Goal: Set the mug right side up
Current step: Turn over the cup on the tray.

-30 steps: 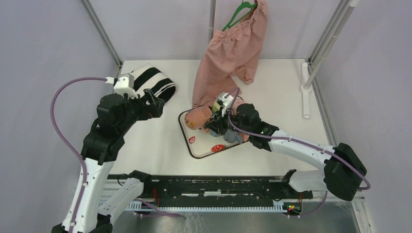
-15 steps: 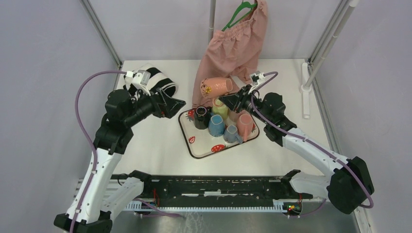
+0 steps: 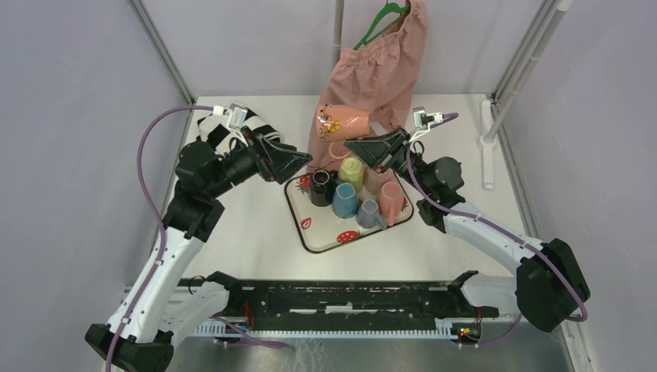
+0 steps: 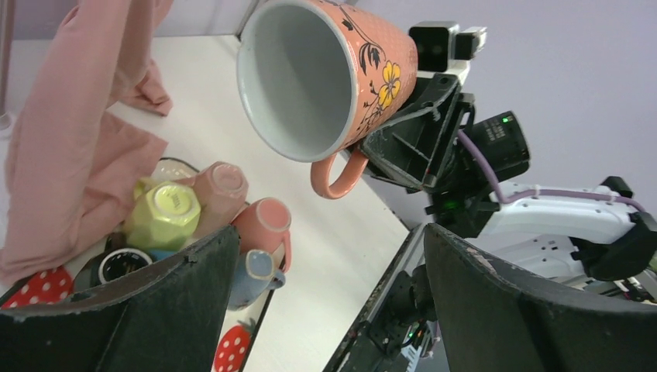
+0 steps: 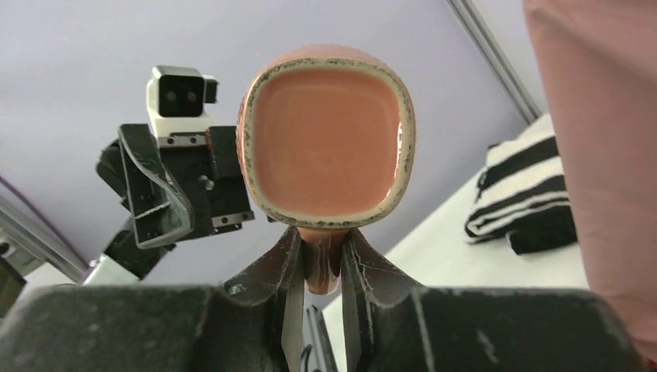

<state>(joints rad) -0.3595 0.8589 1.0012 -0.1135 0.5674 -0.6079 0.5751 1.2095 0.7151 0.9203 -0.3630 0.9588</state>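
Note:
The orange-pink mug [image 3: 341,122] with a yellow flower hangs in the air above the back of the tray [image 3: 310,232], lying sideways. Its mouth faces my left gripper, as the left wrist view [image 4: 325,77] shows. My right gripper [image 3: 358,147] is shut on the mug's handle [image 5: 321,267], and the mug's base [image 5: 329,143] fills the right wrist view. My left gripper [image 3: 298,163] is open and empty, just left of the mug and above the tray's left corner, its fingers [image 4: 155,310] wide apart.
Several mugs stand upside down on the strawberry-print tray: black [image 3: 321,187], yellow-green [image 3: 351,172], blue [image 3: 345,200], grey-blue [image 3: 369,213], pink [image 3: 391,200]. Pink shorts [image 3: 372,70] hang right behind the held mug. A striped cloth [image 3: 256,136] lies back left.
My right gripper has lifted the mug off the tray, up and back toward the shorts. My left arm has swung right, toward the mug, with its jaws open.

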